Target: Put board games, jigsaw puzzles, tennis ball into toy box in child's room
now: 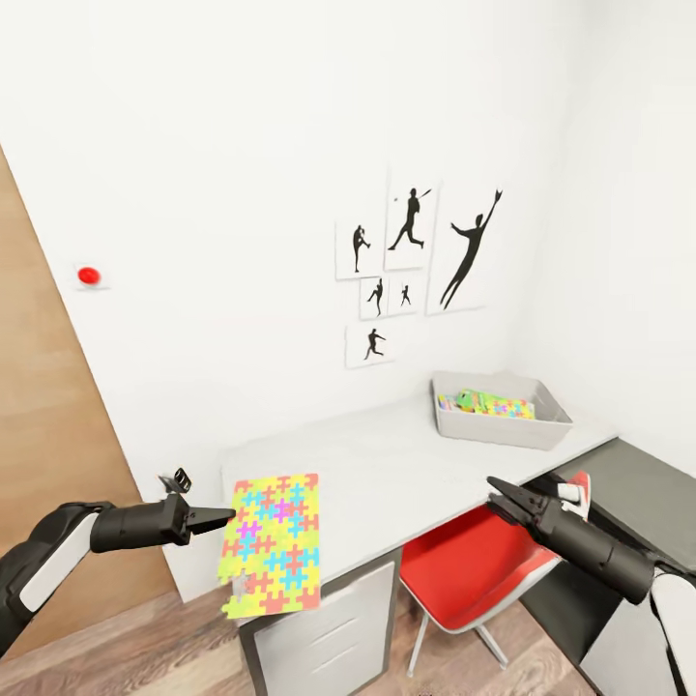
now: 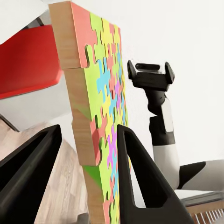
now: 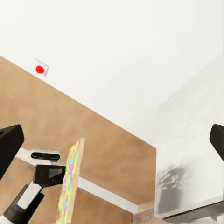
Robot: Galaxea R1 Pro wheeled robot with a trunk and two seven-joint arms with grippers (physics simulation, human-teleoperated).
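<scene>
the left end effector (image 1: 224, 516) grips the jigsaw puzzle (image 1: 273, 544) by its left edge, holding it at the near left corner of the tabletop (image 1: 406, 464). the right end effector (image 1: 495, 492) hovers released above the red chair (image 1: 474, 570). the toy box (image 1: 500, 410) at the far right holds what look like colourful toys.

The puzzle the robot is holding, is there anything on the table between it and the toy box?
No. The jigsaw puzzle sits at the near table edge; bare tabletop runs to the toy box.
</scene>
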